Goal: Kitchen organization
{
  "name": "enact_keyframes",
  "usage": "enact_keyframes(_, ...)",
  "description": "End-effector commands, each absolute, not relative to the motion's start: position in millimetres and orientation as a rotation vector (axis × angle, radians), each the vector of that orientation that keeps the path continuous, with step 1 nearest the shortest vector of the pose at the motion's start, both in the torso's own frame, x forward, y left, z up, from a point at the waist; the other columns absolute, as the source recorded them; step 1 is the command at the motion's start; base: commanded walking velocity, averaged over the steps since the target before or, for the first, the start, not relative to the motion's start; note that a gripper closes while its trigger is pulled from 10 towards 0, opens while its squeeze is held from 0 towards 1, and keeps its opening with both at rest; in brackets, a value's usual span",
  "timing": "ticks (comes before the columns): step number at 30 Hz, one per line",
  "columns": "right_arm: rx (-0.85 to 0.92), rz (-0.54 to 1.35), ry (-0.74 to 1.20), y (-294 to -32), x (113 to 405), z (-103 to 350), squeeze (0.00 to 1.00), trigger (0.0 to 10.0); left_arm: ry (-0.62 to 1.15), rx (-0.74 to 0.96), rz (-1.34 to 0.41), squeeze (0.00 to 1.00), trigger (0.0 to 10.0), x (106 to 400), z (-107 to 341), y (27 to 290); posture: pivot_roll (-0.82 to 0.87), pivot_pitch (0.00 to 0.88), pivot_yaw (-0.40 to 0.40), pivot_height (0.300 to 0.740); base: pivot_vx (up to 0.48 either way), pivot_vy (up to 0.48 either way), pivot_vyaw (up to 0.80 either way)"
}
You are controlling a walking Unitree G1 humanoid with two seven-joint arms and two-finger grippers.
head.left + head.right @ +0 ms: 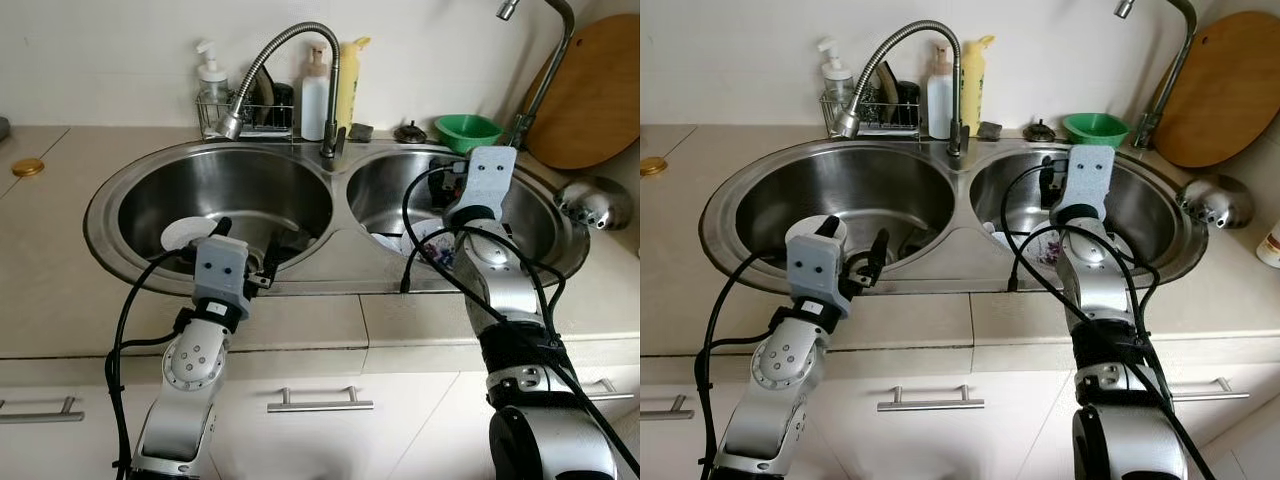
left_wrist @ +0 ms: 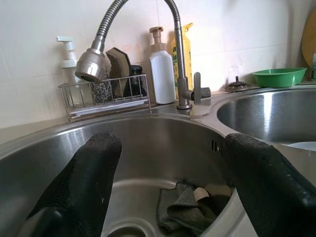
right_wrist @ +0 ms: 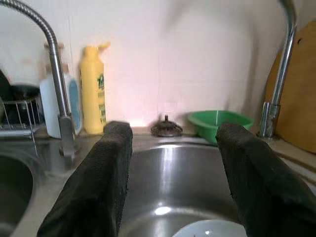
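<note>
Fingers of left gripper spread wide, empty, over left sink basin; grey rag lies between and below them. Right gripper likewise apart, empty; white plate beneath, green bowl beyond.

brushed steel sink, glossy green plastic bowl, smooth wooden board.

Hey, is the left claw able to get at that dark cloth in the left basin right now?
Probably yes. The left claw is open over the left basin, and the dark cloth lies just below with nothing between.
</note>
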State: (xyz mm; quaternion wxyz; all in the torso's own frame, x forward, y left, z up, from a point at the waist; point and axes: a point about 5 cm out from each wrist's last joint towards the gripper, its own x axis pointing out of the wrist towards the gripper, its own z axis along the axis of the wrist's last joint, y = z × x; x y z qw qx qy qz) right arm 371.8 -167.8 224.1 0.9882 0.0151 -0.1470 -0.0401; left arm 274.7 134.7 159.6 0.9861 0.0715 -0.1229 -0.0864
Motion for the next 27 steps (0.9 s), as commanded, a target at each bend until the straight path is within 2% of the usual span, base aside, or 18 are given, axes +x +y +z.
enact_keyframes(1,0.07,-0.083,-0.361,-167,363,235,1.0,10.0,-0.265,0.125,-0.193,0.0,10.0,272,164,131,0.05,0.0,-0.052,0.74,0.0,0.0,0.0)
enact_keyframes(2,0.08,-0.068,-0.388,-164,355,238,0.0,10.0,-0.274,0.116,-0.2,0.0,10.0,271,165,130,0.04,0.0,-0.052,0.74,0.0,0.0,0.0)
enact_keyframes(7,0.084,0.003,-0.436,-153,333,241,0.0,10.0,-0.302,0.114,-0.215,0.0,10.0,268,169,128,0.03,0.0,-0.048,0.74,0.0,0.057,0.0)
enact_keyframes(11,0.081,0.043,-0.419,-147,319,233,0.0,10.0,-0.326,0.111,-0.223,0.0,10.0,265,173,127,0.03,0.0,-0.047,0.74,0.0,0.472,0.0)
enact_keyframes(27,-0.024,0.069,-0.335,-142,301,211,0.0,10.0,-0.333,0.12,-0.227,0.0,10.0,263,174,127,0.03,0.0,-0.053,0.74,0.0,0.472,0.0)
